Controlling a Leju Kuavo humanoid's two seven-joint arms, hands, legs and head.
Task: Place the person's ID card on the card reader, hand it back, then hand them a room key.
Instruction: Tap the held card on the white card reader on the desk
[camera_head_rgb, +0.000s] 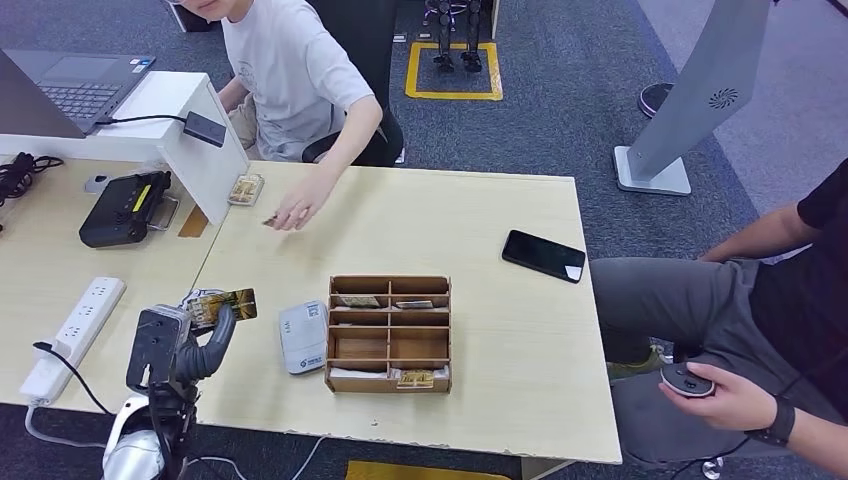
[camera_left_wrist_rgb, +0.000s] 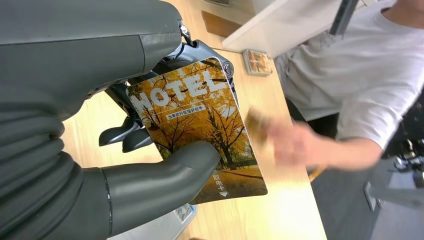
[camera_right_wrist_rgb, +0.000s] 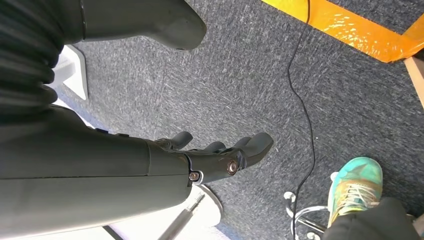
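My left hand (camera_head_rgb: 190, 335) pinches a room key card (camera_head_rgb: 224, 305) printed with yellow autumn trees and the word HOTEL (camera_left_wrist_rgb: 200, 122), thumb (camera_left_wrist_rgb: 165, 172) pressed on its face, above the table's near left edge. The white card reader (camera_head_rgb: 303, 337) lies just right of that hand. Across the table, a person in a grey shirt (camera_head_rgb: 290, 75) reaches a hand (camera_head_rgb: 298, 208) over the tabletop, holding a small card (camera_head_rgb: 270, 220); that hand is blurred in the left wrist view (camera_left_wrist_rgb: 295, 145). My right hand (camera_right_wrist_rgb: 220, 157) hangs over the carpet with fingers apart and nothing in it.
A wooden compartment box (camera_head_rgb: 389, 333) with several cards stands right of the reader. A black phone (camera_head_rgb: 543, 256) lies at the right. A power strip (camera_head_rgb: 75, 335), a black device (camera_head_rgb: 125, 208), a laptop (camera_head_rgb: 75, 85) sit at the left. A second person (camera_head_rgb: 760, 330) sits right.
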